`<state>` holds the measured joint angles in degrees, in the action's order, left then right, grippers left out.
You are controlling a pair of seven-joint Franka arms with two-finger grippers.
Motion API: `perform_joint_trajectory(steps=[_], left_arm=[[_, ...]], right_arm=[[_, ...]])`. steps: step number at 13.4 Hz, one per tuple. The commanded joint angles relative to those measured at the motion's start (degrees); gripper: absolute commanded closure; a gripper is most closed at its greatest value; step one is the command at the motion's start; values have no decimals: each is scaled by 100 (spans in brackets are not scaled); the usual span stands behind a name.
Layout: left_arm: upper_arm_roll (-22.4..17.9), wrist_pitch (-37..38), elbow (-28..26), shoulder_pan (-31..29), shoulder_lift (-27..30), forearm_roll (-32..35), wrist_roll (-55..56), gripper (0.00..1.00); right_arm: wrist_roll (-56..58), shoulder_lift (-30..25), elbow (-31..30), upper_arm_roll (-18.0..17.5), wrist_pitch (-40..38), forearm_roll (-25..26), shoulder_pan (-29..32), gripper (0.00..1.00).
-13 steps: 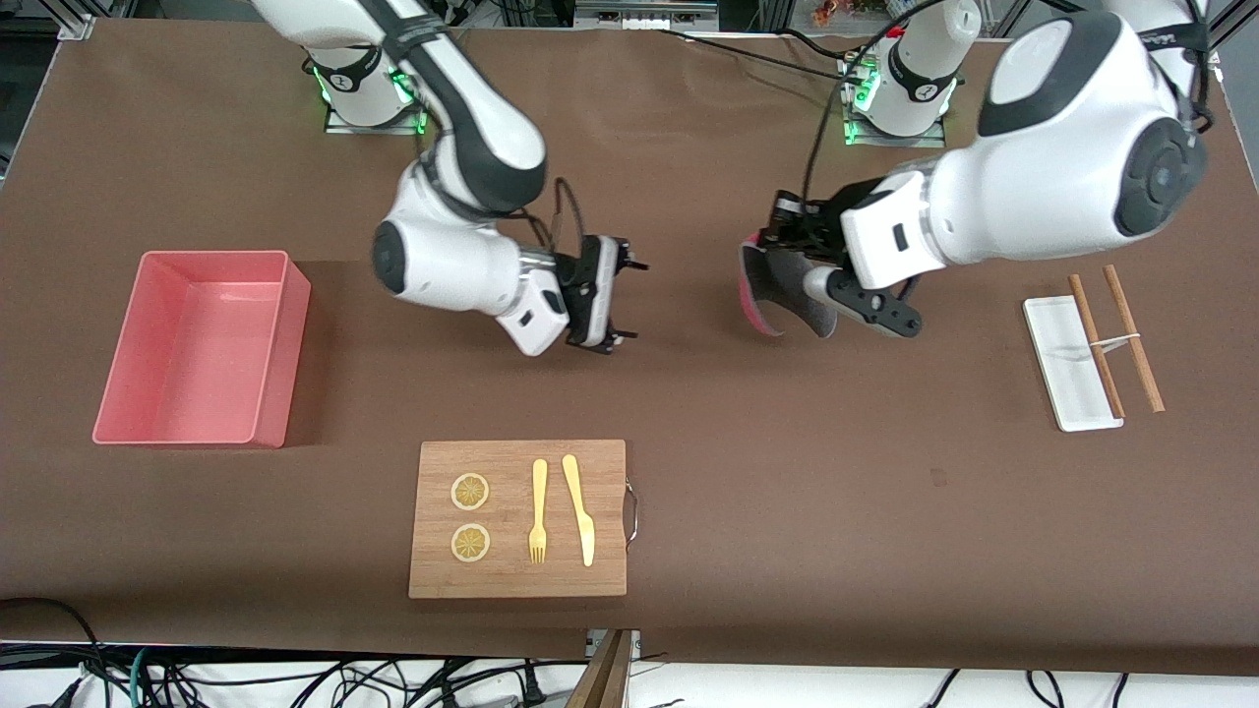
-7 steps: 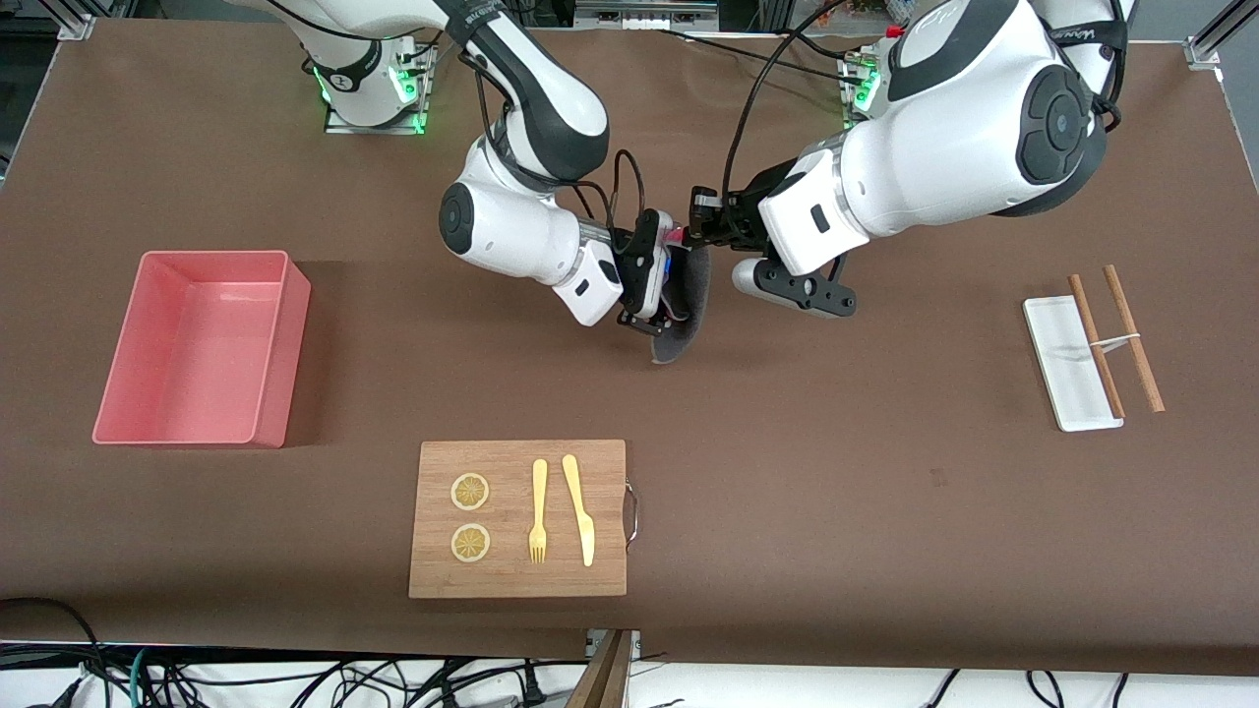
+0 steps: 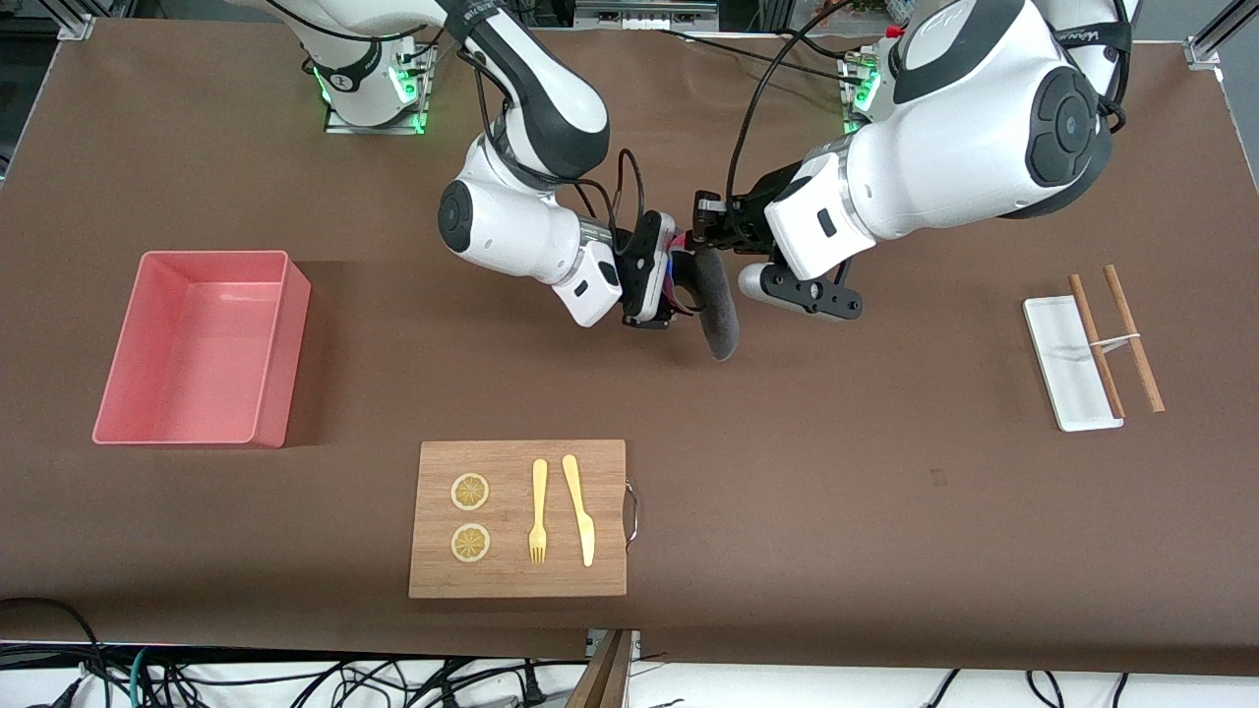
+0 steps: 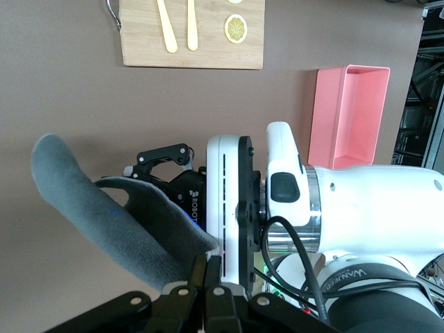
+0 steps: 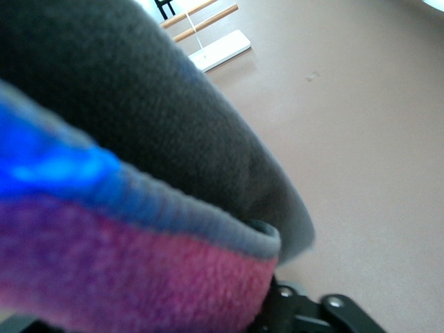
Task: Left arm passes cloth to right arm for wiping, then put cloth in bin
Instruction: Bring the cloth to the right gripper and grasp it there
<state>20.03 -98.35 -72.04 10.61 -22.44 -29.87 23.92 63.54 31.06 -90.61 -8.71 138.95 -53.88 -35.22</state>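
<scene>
The cloth hangs dark grey face out over the middle of the table, with a strip of pink at its top. My left gripper is shut on the cloth's top edge; in the left wrist view its fingers pinch the grey cloth. My right gripper is pressed up against the cloth's pink face. In the right wrist view the cloth fills much of the frame and hides part of that gripper. The pink bin stands empty toward the right arm's end and shows in the left wrist view.
A wooden cutting board with two lemon slices, a fork and a knife lies nearer the front camera. A small white tray with two wooden chopsticks across it lies toward the left arm's end.
Both arms came together over the table's middle, the left one carrying the cloth. In the last half second the cloth's hanging end swung toward the left arm's end.
</scene>
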Motion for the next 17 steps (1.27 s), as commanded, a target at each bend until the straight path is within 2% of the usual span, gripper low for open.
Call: perform_joint_trajectory(steps=[1,9,12,13,14,17], left_arm=[[-26,35,199,29,-112,-159,60,100],[-26,35,190,37,-112,-159,60,100],[-26,35,190,29,-112,-151,60,100],[-26,35,190,29,-112,-124,42,73],[-26,35,190,29,-103,-107,42,1],[-34,79,190,-15,-77,-72,42,0]], right_arm=[[-166,-3,114,36,36,-149,-47,100],[-219,-100,105,71,-157,-123,6,100],[-280,-179,114,176,-455,-88,50,100],[-298,-188,114,220,-587,-88,67,100],[-298,-223,114,281,-701,-88,68,100],[-298,-284,114,422,-948,-88,68,100]])
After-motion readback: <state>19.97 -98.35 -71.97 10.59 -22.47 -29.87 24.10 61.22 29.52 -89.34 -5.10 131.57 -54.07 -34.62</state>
